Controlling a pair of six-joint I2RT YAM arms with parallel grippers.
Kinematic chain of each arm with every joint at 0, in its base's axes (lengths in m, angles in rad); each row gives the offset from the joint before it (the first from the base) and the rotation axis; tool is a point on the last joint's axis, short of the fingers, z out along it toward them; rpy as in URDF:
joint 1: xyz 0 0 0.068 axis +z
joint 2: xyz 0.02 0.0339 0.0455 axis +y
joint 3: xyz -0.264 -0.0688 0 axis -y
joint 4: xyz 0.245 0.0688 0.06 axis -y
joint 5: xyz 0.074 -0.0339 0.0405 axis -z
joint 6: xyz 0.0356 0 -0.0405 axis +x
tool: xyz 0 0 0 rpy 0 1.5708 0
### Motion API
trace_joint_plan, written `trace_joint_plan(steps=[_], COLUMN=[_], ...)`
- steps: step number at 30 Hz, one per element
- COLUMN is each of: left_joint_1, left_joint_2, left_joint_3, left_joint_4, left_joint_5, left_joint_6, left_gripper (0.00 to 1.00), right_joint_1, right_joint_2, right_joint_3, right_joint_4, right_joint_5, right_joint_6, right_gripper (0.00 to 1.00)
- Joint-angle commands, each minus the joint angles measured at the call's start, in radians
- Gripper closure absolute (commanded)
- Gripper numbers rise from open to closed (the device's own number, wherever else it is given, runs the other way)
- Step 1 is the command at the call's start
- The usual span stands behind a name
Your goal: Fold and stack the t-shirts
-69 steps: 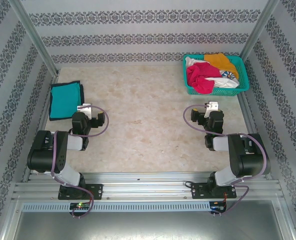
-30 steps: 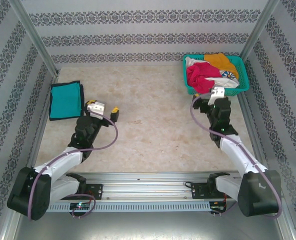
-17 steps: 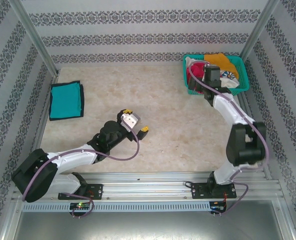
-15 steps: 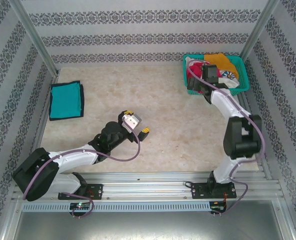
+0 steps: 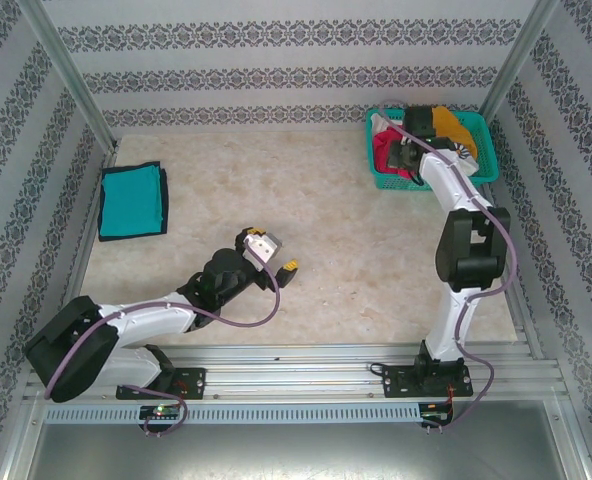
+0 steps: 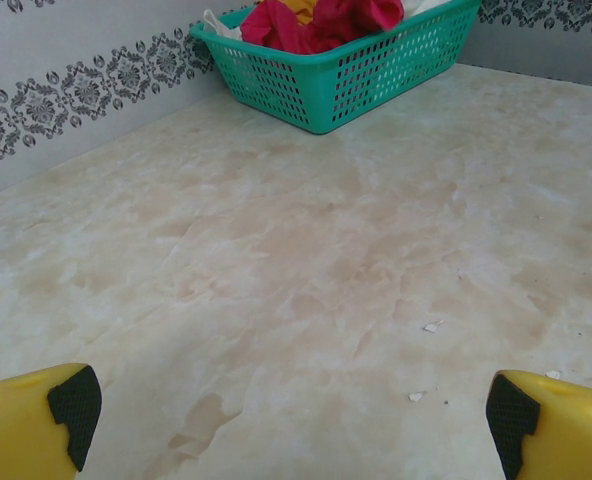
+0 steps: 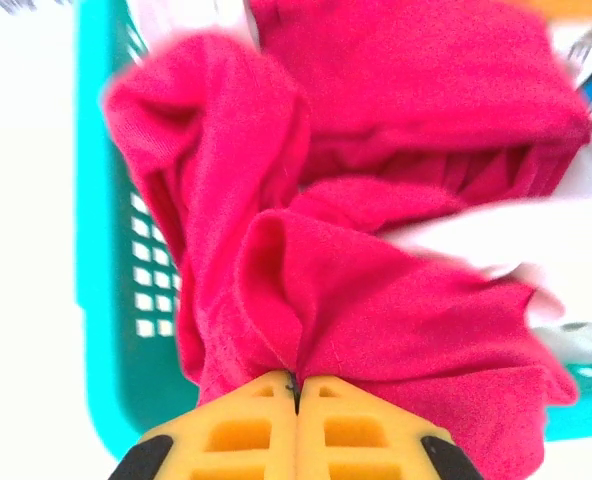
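A bright pink-red t-shirt lies crumpled in the teal basket. My right gripper is shut on a fold of it, the cloth bunching out between the fingertips. From above, the right gripper reaches down into the basket, beside an orange shirt and a white one. A folded teal t-shirt with dark edging lies flat at the table's left edge. Low over the bare table middle, my left gripper stands wide open, its fingers holding nothing.
The basket stands in the far right corner against the patterned wall. A metal frame borders the marble-look table. A few small white flecks lie on the surface ahead of the left gripper.
The right arm stretched from the table's right side up into the basket and closed on the pink-red shirt. The left arm swung from beside the teal shirt toward the table's middle.
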Motion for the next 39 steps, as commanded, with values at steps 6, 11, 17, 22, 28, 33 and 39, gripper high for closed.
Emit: trace_joint_plan(steps=[6, 11, 17, 22, 28, 33, 39], left_joint_1=[-0.016, -0.018, -0.018, -0.018, -0.017, -0.018, -0.016], left_joint_2=[0.09, 0.133, 0.169, 0.196, 0.195, 0.176, 0.125], left_joint_3=[0.072, 0.129, 0.177, 0.23, 0.271, 0.247, 0.186], left_joint_4=[0.087, 0.114, 0.16, 0.187, 0.18, 0.186, 0.166], left_joint_5=[0.03, 0.069, 0.086, 0.095, 0.106, 0.107, 0.066], left_joint_6=[-0.042, -0.049, -0.08, -0.09, -0.11, -0.151, -0.186], left_gripper=[0.0, 0.0, 0.0, 0.0, 0.0, 0.0, 0.0], right_joint_1=[0.102, 0.129, 0.151, 0.172, 0.195, 0.231, 0.271], right_joint_2=[-0.237, -0.223, -0.22, -0.256, -0.342, -0.426, -0.471], right_joint_3=[0.129, 0.383, 0.638, 0.733, 0.625, 0.435, 0.293], right_joint_4=[0.166, 0.083, 0.012, -0.023, -0.023, 0.027, 0.054], right_joint_5=[0.076, 0.076, -0.055, -0.212, -0.348, -0.354, -0.353], right_joint_6=[-0.141, -0.159, -0.16, -0.12, -0.065, -0.066, -0.058], right_gripper=[1.0, 1.0, 1.0, 1.0, 1.0, 1.0, 1.0])
